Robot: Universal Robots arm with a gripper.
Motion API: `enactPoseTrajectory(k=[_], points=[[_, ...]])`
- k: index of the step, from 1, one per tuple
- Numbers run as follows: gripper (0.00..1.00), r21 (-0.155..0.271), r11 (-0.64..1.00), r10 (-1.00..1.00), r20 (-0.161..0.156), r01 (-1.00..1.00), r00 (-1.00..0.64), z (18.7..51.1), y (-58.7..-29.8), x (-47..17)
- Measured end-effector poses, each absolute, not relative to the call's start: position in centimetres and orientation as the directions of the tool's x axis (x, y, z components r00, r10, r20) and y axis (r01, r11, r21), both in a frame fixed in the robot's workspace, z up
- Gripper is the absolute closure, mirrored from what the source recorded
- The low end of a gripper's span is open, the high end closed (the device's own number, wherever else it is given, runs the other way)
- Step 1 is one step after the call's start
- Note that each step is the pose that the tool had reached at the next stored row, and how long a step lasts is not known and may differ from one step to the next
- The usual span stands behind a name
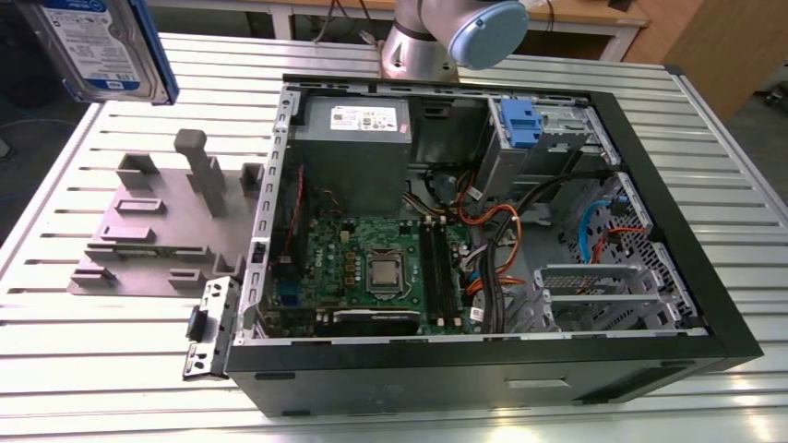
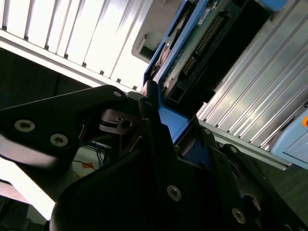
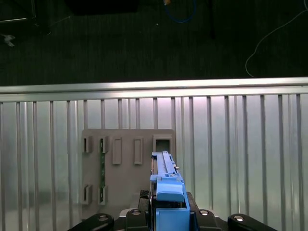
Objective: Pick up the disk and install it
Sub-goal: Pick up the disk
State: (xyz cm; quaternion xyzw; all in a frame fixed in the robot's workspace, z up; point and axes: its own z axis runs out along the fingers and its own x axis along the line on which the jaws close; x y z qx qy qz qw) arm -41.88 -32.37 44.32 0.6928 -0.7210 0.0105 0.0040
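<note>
In the exterior view the grey arm stands upright, and its joint with a blue cap sits at the top. In the second wrist view the black gripper has its fingers closed on the blue carrier of the disk and holds it in the air.

On the slatted metal worktop, an open black computer case lies on its side, showing a green motherboard, a grey power supply and orange and black cables, with a grey plastic holder with upright posts just beside it, toward the exterior view's left.
</note>
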Motion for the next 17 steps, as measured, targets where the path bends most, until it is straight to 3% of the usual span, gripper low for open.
enactPoseTrajectory(k=[17], points=[[0.64,-0.014,0.040,-0.999,0.020,-0.999,-0.040,46.4,-32.4,-41.9]])
